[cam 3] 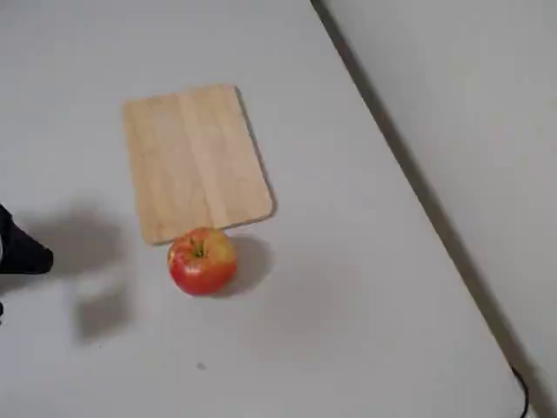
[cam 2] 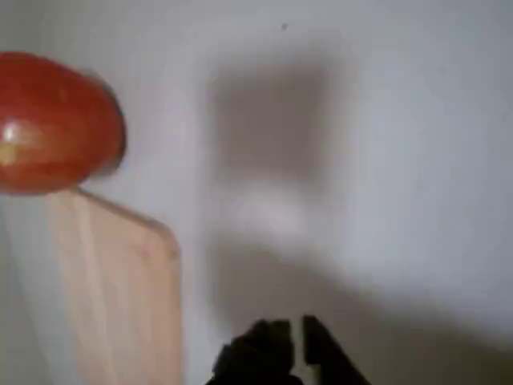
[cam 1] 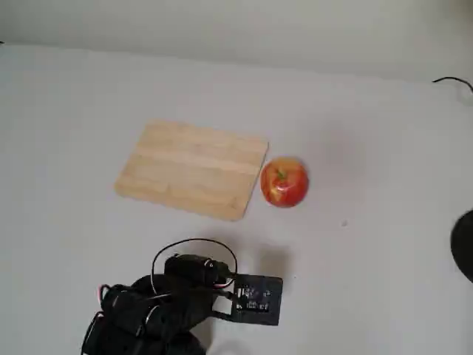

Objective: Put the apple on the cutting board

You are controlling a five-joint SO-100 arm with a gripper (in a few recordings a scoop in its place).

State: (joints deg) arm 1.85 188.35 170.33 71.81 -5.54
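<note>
On the pale grey surface, the apple sits just beside the short right-hand edge of the cutting board in a fixed view, touching it or nearly so, and not on it. Its red skin carries yellow-orange patches and a short greenish stem points upward. In both fixed views the board lies flat with nothing on top of it.

The arm sits at the lower edge of that fixed view, well apart from the apple, with bare surface between them. In the wrist view the claw shows as two dark fingertips at the bottom edge, close together with only a thin gap between them, pinching nothing and touching nothing. The apple lies at the upper left of that blurred view, far from the tips, with a corner of the board just below it.

Another fixed view shows the apple against the board's near short edge, and a dark part of the arm at the left edge, apart from the fruit. A black cable shows at the upper right of the first fixed view.
</note>
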